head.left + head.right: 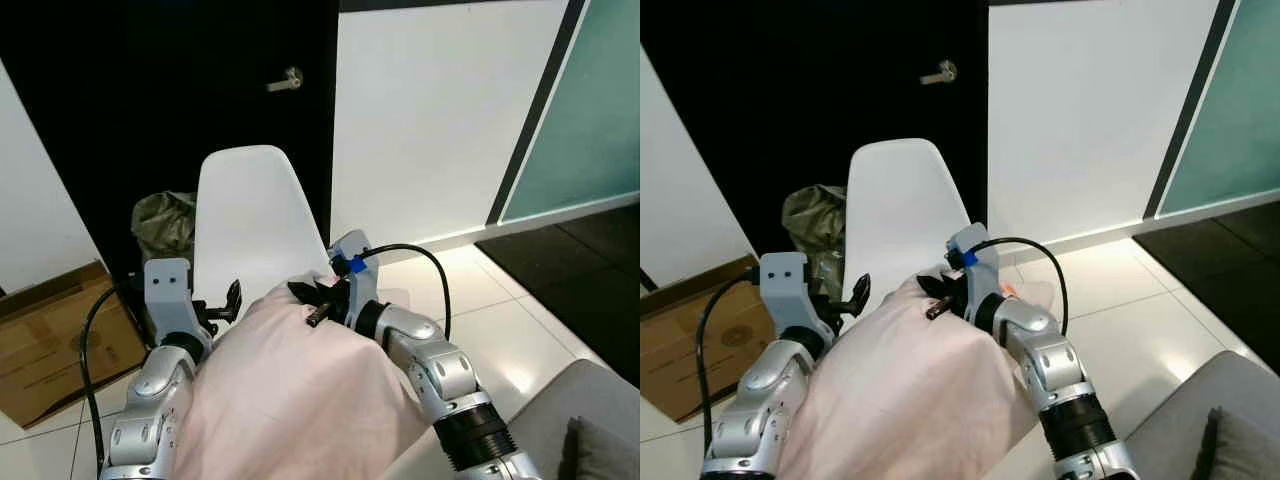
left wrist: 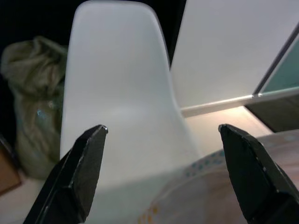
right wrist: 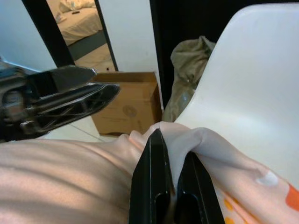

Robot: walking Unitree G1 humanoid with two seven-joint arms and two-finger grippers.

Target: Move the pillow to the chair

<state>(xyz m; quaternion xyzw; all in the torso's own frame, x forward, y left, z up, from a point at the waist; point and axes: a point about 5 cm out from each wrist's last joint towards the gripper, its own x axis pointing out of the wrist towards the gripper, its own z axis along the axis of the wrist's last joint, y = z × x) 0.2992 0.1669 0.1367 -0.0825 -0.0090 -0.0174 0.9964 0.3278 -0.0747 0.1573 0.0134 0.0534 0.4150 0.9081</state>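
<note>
A large pale pink pillow [image 1: 290,390] is between my two arms, close in front of me. Its far edge, with small coloured dots, reaches the seat of a white plastic chair [image 1: 250,215] that stands just ahead. My right gripper [image 1: 318,305] is shut on a fold of the pillow's fabric at its far end; the right wrist view shows the cloth pinched between the black fingers [image 3: 154,158]. My left gripper [image 1: 228,300] sits at the pillow's left side, open, its fingers [image 2: 86,158] spread wide towards the chair back [image 2: 117,84], with nothing between them.
An olive bag [image 1: 165,225] sits on the floor behind the chair, against a black door [image 1: 180,80]. A cardboard box [image 1: 55,335] stands at the left. At the lower right is a grey sofa corner [image 1: 590,420]. White tile floor [image 1: 480,300] lies to the right.
</note>
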